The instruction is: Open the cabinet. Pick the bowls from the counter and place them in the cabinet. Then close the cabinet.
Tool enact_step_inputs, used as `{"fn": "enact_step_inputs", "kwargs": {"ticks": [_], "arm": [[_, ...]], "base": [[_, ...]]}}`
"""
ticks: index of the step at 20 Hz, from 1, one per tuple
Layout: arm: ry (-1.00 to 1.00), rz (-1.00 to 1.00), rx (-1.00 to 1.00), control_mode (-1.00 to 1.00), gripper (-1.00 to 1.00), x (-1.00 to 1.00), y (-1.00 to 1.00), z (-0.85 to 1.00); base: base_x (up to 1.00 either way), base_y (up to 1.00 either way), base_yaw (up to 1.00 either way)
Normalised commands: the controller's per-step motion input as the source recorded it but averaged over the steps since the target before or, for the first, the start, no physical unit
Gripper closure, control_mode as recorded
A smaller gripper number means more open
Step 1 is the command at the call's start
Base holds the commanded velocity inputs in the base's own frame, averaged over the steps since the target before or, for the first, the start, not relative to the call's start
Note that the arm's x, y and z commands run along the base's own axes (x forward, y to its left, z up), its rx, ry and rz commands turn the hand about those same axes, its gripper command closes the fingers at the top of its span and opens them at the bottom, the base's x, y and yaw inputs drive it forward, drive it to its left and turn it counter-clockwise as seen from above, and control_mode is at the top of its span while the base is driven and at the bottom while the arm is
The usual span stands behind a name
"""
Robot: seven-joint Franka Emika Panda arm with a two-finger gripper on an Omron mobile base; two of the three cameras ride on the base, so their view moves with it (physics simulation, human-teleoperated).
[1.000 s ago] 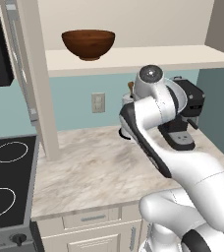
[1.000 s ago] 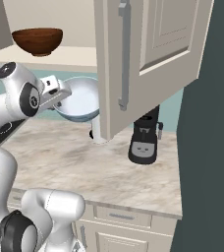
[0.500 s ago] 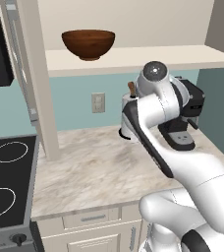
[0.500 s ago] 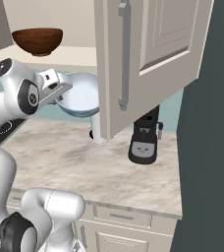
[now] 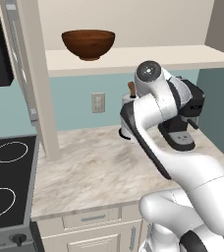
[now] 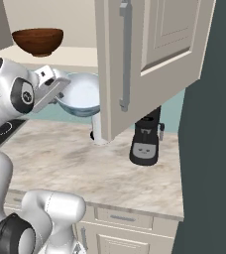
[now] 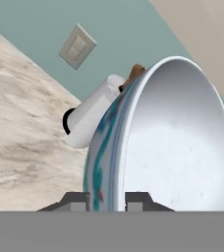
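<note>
**White bowl in my claw, short of the shelf**

The white bowl (image 6: 80,94) sits left of centre in the right base view, below the pale shelf and just left of the open cabinet door (image 6: 149,59). In the hand view it covers the right half of the frame: plain white and smooth inside, with blue-green patterning down its outer wall. My claw (image 7: 110,201) has its two tips one on each side of the rim, at the bottom of the hand view. The jaws stand narrow, pinching the rim; I judge the bowl held, though how firmly I cannot tell.

What worries me first is that thin edge grip. The bowl hangs out from my fingertips (image 7: 77,200) on one side, so a quick swing could let it pivot or slip and drop onto the counter (image 6: 75,158).

Next, clearance. The bowl lies under the shelf's front edge and close to the door; lifting straight up could knock the rim against the shelf, and drifting right could hit the door.

The brown bowl (image 6: 37,41) already rests on the shelf at the upper left of that frame. Setting mine down too near could bump it.

On the counter behind stand a white canister (image 7: 92,118) and a black coffee machine (image 6: 145,139), well below my path.
</note>
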Motion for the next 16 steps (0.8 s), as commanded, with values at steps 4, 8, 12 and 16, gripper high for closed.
{"fn": "enact_step_inputs", "kwargs": {"ticks": [4,8,12,16], "arm": [[-0.02,0.0,-0.1,-1.0,1.0,-0.42,0.0,0.01],[-0.01,0.0,-0.06,-1.0,1.0,-0.45,0.0,0.0],[0.0,0.0,-0.03,-1.0,1.0,-0.37,0.0,0.07],[0.0,0.0,0.0,-1.0,1.0,-0.11,0.0,0.24]], "base": [[0.0,0.0,0.0],[0.0,0.0,0.0],[0.0,0.0,0.0],[0.0,0.0,0.0]]}}
